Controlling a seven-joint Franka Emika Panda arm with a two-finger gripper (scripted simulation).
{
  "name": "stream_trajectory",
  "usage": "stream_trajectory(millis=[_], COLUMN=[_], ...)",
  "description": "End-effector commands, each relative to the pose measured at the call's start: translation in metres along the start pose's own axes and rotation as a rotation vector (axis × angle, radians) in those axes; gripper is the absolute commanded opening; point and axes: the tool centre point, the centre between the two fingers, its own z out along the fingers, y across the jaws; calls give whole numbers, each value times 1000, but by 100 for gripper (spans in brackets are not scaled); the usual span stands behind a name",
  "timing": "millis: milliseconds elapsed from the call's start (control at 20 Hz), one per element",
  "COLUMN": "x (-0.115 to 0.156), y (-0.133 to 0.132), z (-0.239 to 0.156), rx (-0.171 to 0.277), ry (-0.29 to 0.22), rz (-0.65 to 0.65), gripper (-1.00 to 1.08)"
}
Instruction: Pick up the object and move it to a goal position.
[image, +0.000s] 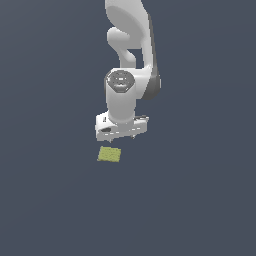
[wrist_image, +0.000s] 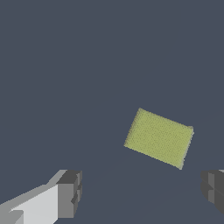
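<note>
Risk lies chiefly in alignment. Taking the cube (image: 109, 154) as the landmark: in the exterior view the pincer (image: 121, 134) hangs above it and slightly toward that view's right, apart from it, with nothing in its grip. In the wrist view the two dark fingertips (wrist_image: 70, 192) stand wide apart, wider than the cube, and the cube (wrist_image: 159, 138) lies beyond the line between them, nearer one pad than the other. It also sits turned at an angle to the jaws. In my judgement, a straight descent from here could land a pad on the cube's top face or an edge and nudge or spin it; closing on corners could let it slip.

Cube rests on the plain dark tabletop (image: 200, 200). No containers are visible, and no goal marker either.
</note>
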Motion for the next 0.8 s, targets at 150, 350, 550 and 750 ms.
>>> stream_trajectory(millis=[150, 350, 550, 750], x=[0, 0, 0, 0], y=[9, 15, 20, 26], z=[10, 17, 24, 31], rx=[-3, -4, -5, -6], ry=[3, 6, 9, 13], rz=[-138, -240, -341, -442], gripper=[100, 100, 100, 100])
